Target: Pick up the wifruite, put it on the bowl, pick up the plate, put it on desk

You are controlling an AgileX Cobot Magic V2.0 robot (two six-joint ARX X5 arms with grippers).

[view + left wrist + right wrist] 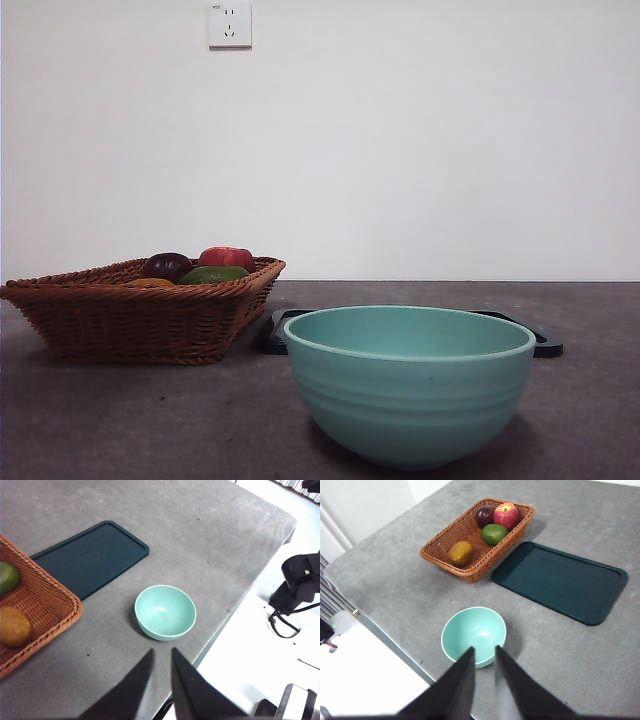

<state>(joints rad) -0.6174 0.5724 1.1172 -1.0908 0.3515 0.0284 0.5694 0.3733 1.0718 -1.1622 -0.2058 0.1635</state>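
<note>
The wifruite [461, 553], orange-brown and oval, lies in a brown wicker basket [476, 570] and also shows as the wifruite [14, 626] and just over the rim as the wifruite [150, 283]. The mint-green bowl [410, 400] stands empty on the desk [120, 420] near its front edge; it is the bowl [165, 611] and the bowl [473, 634]. The plate [560, 580], a flat dark green rectangle, lies behind the bowl beside the basket. My left gripper [162, 652] and right gripper [485, 650] both hover high above the bowl's near side, shut and holding nothing.
The basket [130, 320] also holds a dark purple fruit [484, 515], a red apple [506, 514] and a green fruit [494, 532]. The plate [545, 347] peeks out behind the bowl. The desk's edge runs close to the bowl [220, 625].
</note>
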